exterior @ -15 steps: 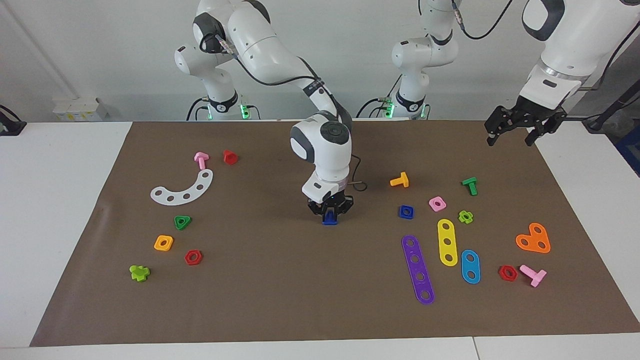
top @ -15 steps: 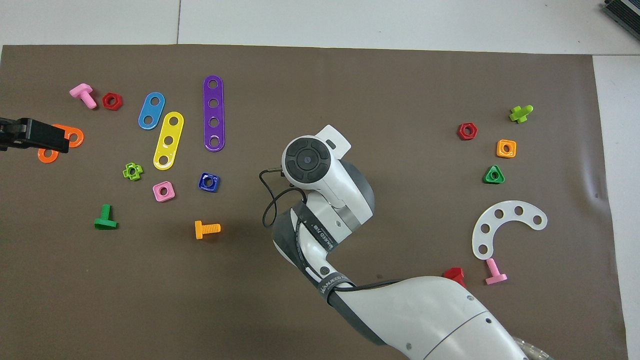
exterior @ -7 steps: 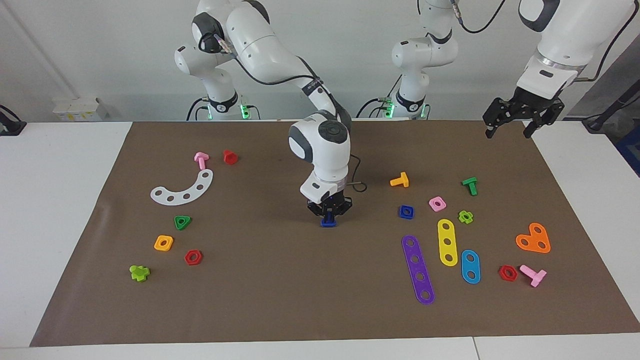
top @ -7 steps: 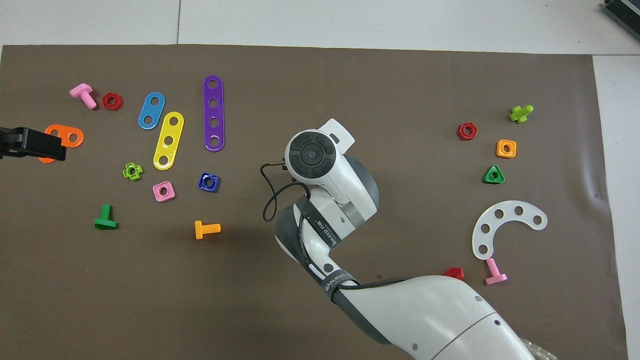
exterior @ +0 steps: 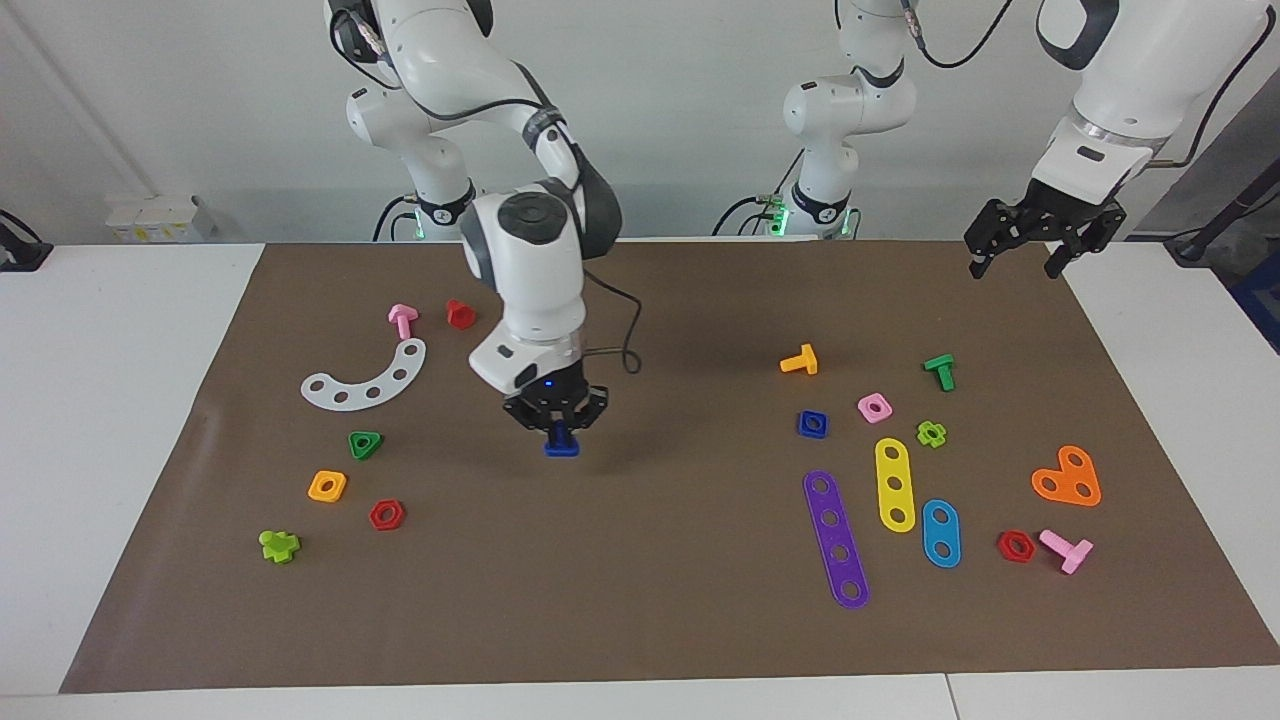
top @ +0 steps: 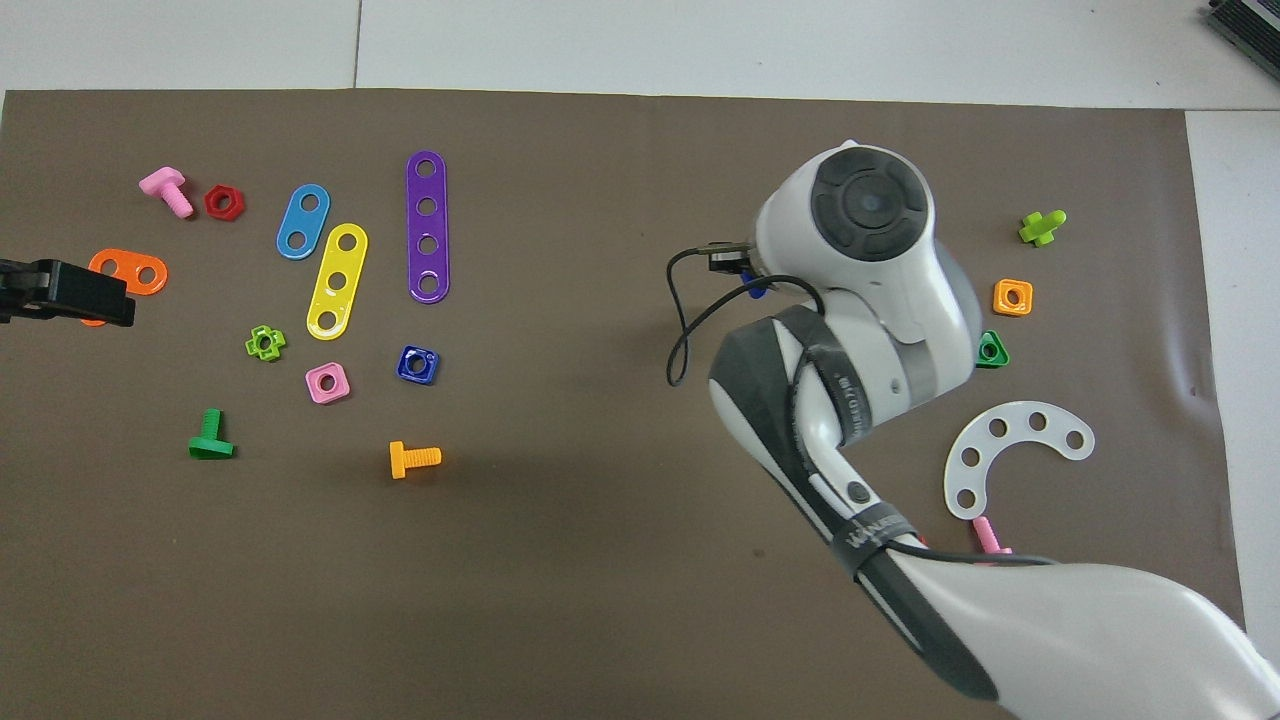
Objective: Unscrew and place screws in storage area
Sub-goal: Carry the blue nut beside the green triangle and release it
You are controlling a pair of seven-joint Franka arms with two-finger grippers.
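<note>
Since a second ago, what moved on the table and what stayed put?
The right gripper, shut on the dark-blue bolt, carried it from the middle of the mat toward the right arm's end, closer to the green triangle nut and white curved strip. The left gripper shifted a little, open, over the mat's edge. Every loose piece on the mat stayed where it was.
</note>
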